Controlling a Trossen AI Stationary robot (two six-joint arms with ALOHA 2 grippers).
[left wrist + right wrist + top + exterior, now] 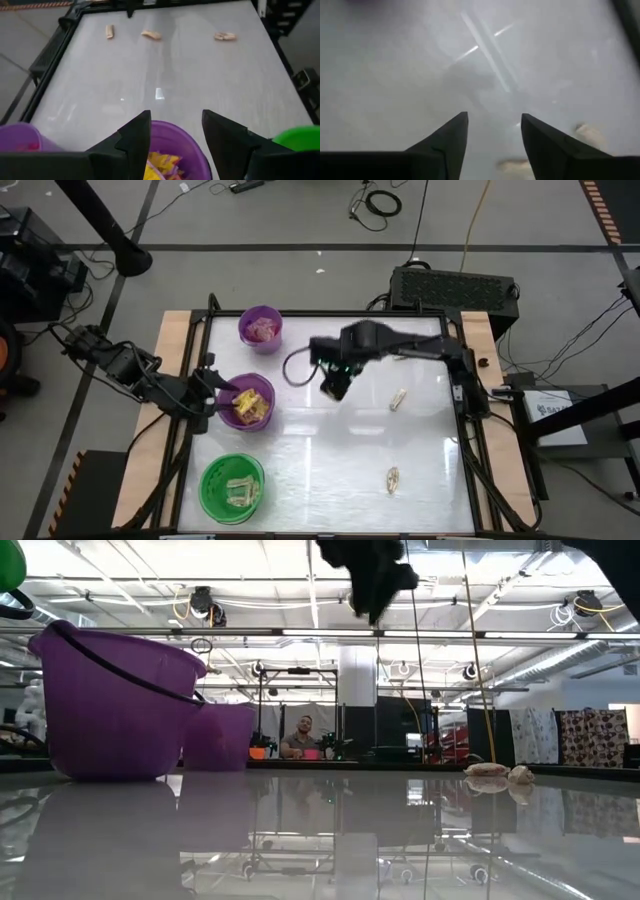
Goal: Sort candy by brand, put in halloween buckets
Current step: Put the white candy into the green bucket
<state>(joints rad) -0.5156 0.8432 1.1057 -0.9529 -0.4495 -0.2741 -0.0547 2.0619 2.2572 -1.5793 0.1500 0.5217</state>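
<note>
Three halloween buckets stand along the table's left side: a small purple one with pink-red candy, a wider purple one with yellow packets, and a green one with pale tan pieces. Loose tan candy lies on the table's right half. My left gripper hangs open above the wider purple bucket's left rim, holding nothing. My right gripper is open over the table's middle, pointing down, with only bare table between its fingers.
Tan pieces lie along the far side from my left wrist. Two of them show beside my right fingers. A black frame edges the table. A person sits in the room behind.
</note>
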